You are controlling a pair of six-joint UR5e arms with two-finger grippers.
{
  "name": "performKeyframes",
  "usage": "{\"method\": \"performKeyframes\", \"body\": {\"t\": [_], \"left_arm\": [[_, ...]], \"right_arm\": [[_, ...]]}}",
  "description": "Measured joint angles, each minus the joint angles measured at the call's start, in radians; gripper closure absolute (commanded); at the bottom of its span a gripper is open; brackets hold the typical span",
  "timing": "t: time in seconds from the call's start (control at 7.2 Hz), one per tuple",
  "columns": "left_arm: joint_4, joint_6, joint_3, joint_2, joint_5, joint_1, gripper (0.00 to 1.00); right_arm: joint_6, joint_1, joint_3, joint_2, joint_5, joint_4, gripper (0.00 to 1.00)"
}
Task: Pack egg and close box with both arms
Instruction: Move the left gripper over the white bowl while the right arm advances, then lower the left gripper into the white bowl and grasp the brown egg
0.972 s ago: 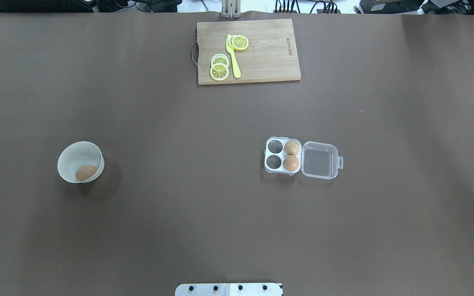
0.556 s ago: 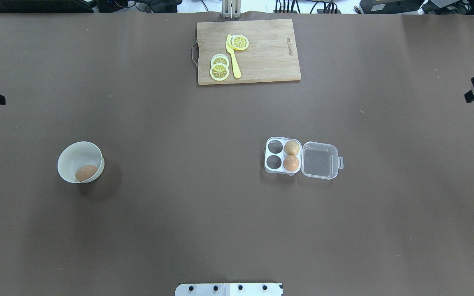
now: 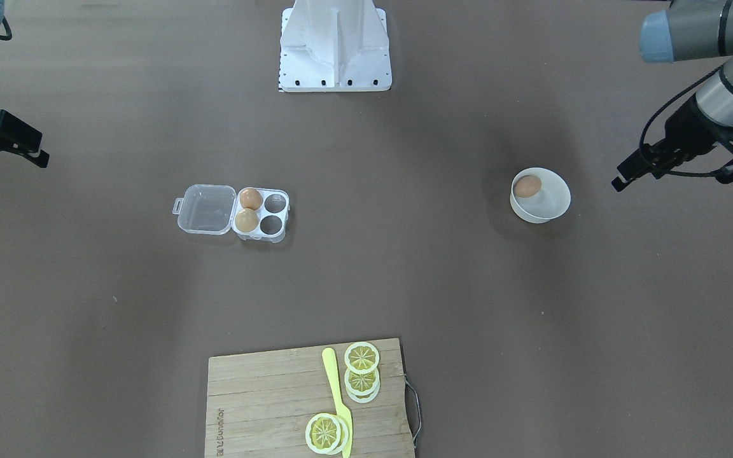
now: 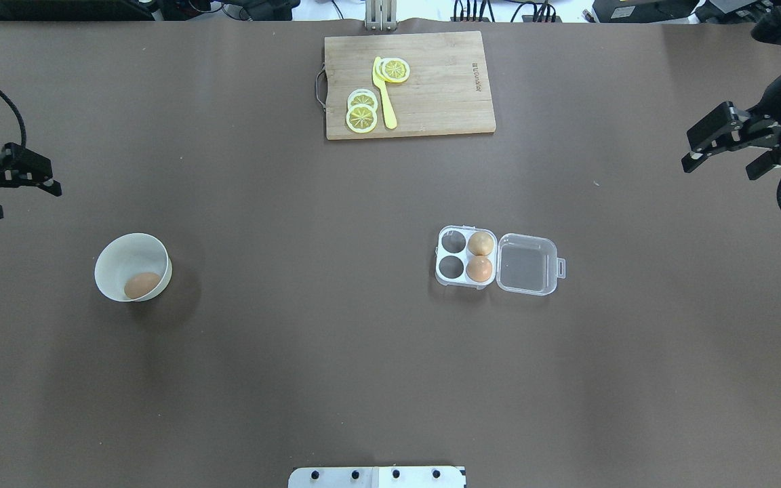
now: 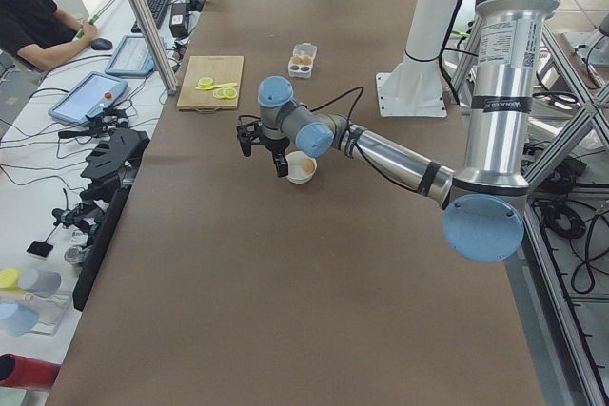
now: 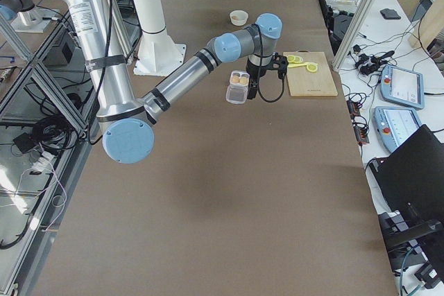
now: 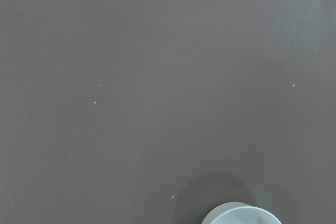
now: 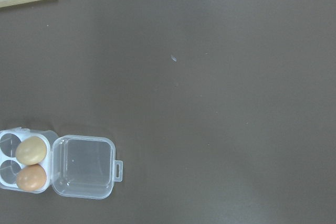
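A small clear plastic four-cell box lies open on the brown table, its hinged clear lid folded flat on the side toward the robot's right. The two cells next to the lid are filled, the one farther from the robot by a paler tan egg, the nearer one by a brown egg. The two cells on the box's other side are empty. The smooth orange-brown egg of the task is not in the box. It lies in a round white bowl well apart from the box, toward the robot's left, against the bowl's wall nearest the robot. The black two-finger left gripper hangs farther from the box than the bowl does, a little away from the robot, its fingers spread apart and holding nothing. Its wrist view catches only the bowl's rim at the bottom edge. The black two-finger right gripper hangs on the box's lid side, well apart from it and farther from the robot, its fingers likewise spread and empty. Its wrist view has the box in the lower left corner. Beyond the box, at the table's far edge, lies a rectangular wooden cutting board with yellow toy lemon slices and a yellow plastic knife on it.
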State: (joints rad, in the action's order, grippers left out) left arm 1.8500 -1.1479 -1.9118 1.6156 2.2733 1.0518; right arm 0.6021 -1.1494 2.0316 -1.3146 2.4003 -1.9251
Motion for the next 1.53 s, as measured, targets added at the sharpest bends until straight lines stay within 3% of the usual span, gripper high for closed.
{"method": "performKeyframes", "body": {"t": [0.14, 0.42, 0.97, 1.53], "left_arm": [[0.016, -0.036, -0.005, 0.001, -0.011, -0.036, 0.24], [0.026, -0.056, -0.006, 0.006, -0.023, -0.092, 0.33], [0.039, -0.061, 0.018, 0.041, -0.095, -0.211, 0.32], [0.085, -0.062, 0.086, 0.048, -0.116, -0.250, 0.29]], "right_arm": [[0.013, 0.016, -0.002, 0.007, -0.001, 0.000, 0.00], [0.032, 0.029, -0.002, 0.023, 0.001, 0.000, 0.00], [0.072, 0.057, -0.003, 0.052, 0.004, 0.000, 0.00], [0.094, 0.069, 0.000, 0.065, 0.005, 0.000, 0.00]]}}
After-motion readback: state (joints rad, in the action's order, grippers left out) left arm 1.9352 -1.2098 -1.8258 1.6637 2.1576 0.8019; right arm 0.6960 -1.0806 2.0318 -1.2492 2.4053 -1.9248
